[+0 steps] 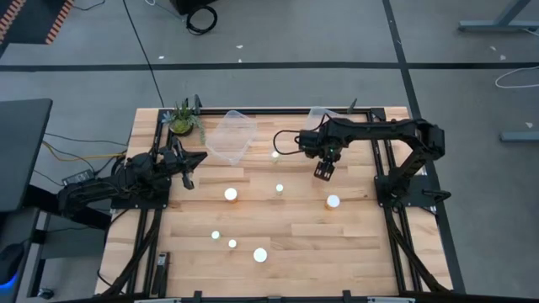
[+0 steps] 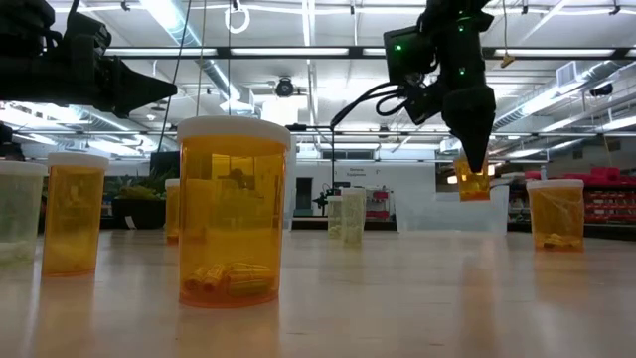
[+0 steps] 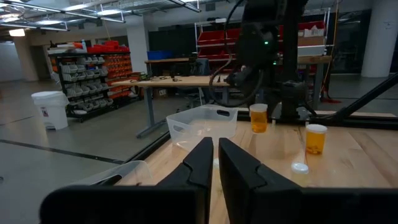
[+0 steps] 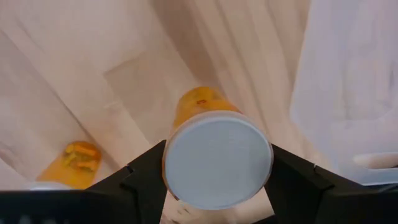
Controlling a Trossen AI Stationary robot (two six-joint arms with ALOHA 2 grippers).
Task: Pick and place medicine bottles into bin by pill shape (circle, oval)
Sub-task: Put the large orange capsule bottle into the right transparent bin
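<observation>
Where the right end effector (image 4: 217,165) hangs, a bottle (image 4: 217,163) sits clamped — airborne.

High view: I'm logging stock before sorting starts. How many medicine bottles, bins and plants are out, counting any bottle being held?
Medicine bottles: 8 (7 standing, 1 in the right gripper)
Clear bins: 2
Potted plant: 1
Total: 11

An industrial workshop: red parts shelving (image 3: 109,59), workbenches (image 3: 168,81), concrete floor (image 1: 278,42) and strip ceiling lights (image 2: 189,25).
</observation>
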